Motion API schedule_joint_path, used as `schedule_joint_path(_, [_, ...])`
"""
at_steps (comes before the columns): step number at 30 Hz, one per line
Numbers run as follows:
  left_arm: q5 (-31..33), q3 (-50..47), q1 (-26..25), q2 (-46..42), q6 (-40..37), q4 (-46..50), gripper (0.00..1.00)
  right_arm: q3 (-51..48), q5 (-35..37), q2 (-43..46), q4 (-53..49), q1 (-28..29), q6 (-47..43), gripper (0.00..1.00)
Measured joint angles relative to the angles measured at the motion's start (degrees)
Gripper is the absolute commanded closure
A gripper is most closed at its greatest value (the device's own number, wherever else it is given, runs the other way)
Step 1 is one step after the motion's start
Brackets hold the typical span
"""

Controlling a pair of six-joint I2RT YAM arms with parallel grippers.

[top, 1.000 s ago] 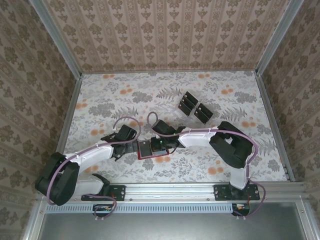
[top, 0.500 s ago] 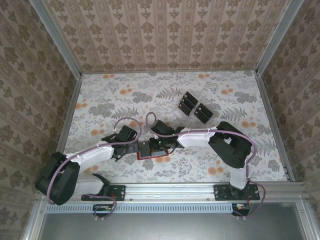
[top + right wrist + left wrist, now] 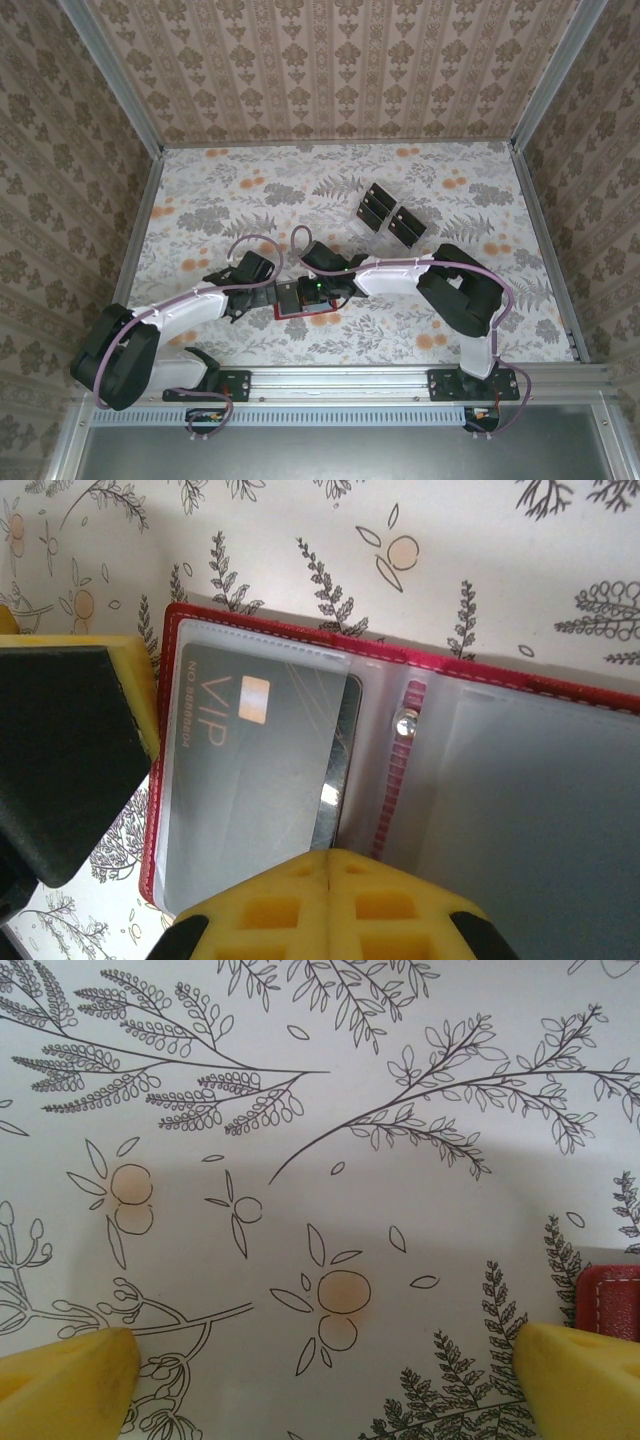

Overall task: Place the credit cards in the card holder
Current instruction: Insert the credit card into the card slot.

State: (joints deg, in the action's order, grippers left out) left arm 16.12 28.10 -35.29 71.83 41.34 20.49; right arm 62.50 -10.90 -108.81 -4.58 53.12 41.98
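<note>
My clenched right tool [image 3: 330,880] should slide the nearly pocketed credit card [image 3: 250,770] fully into the open card holder [image 3: 530,780] just ahead, my released left tool [image 3: 325,1380] bracing its red edge.

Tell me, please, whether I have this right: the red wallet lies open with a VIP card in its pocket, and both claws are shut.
Not quite: the left claw is open, its yellow fingers standing wide apart in the left wrist view. The right claw is shut, and the red wallet does lie open with the VIP card in its pocket.
</note>
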Motion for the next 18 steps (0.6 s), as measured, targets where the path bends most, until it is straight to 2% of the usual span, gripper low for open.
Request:
schedule_joint_path(8, [0.2, -0.11, -0.31, 0.0, 0.09, -0.15, 0.0, -0.72, -0.63, -0.02, 1.18, 0.48, 1.29, 1.0])
schedule_joint_path(18, [1.44, -0.61, -1.14, 0.0, 1.62, -0.9, 0.0, -0.85, -5.09, -1.88, 5.25, 0.5, 4.72, 1.0])
